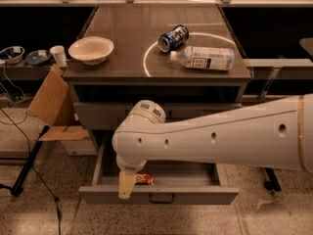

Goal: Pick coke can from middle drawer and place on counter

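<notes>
The coke can [145,179] lies on its side in the open middle drawer [161,195], near its front left; only the right part of its red-and-white side shows. My gripper [127,185] hangs from the white arm, reaching down into the drawer just left of the can, its cream finger [126,186] overlapping the drawer's front edge. The counter [122,43] with its thin white circle line lies above, behind the arm.
On the counter stand a cream bowl [91,49], a blue-and-white can [173,37] on its side and a clear plastic bottle [204,58] lying down. A cardboard box [54,109] and a black pole [27,163] are left of the cabinet. My white arm [220,136] crosses the cabinet front.
</notes>
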